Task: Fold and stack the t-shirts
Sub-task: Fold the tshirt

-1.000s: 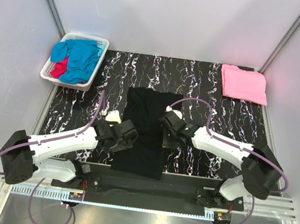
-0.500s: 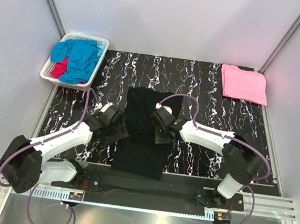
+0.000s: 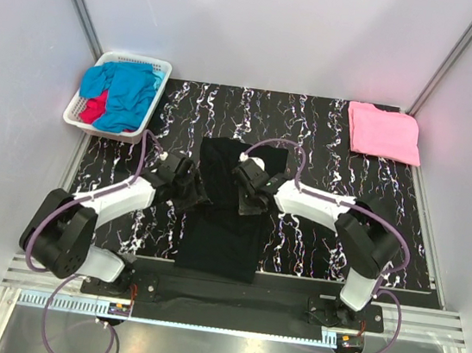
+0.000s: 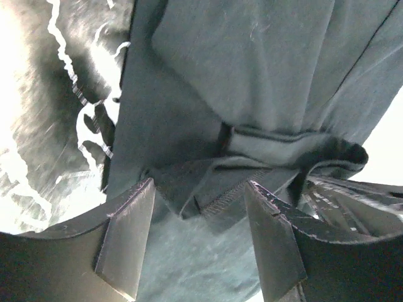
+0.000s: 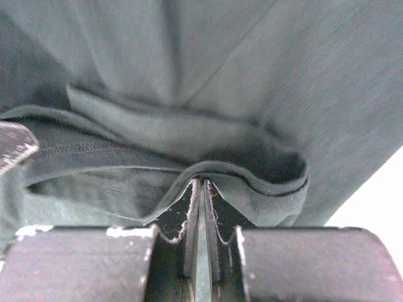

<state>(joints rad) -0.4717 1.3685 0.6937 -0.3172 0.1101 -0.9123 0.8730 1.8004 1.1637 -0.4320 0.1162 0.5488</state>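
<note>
Two grippers work at the large black cloth t-shirt (image 3: 222, 231), which lies spread at the centre of the black, white-veined marble-pattern table (image 3: 341, 173), its near end reaching toward 6 o'clock. The right gripper (image 5: 201, 189) has its jaws pressed together on a thin layer of the black cloth, with a bunched fold humped just beyond the tips. The left gripper (image 4: 198, 189) has its jaws standing wide apart. A rumpled, stitched edge of the shirt lies between them but is not pinched.

A folded pink t-shirt (image 3: 384, 132) rests at 2 o'clock. A bright blue t-shirt (image 3: 130, 89) and a red t-shirt (image 3: 94, 109) are heaped in the white slotted plastic basket (image 3: 164, 76) at 10 o'clock.

The step in hand looks like a fold of the black shirt, with only one side secured. Next, the left jaws would need to close on the edge between them so that both sides travel together. With one side loose, the fold would likely skew.
</note>
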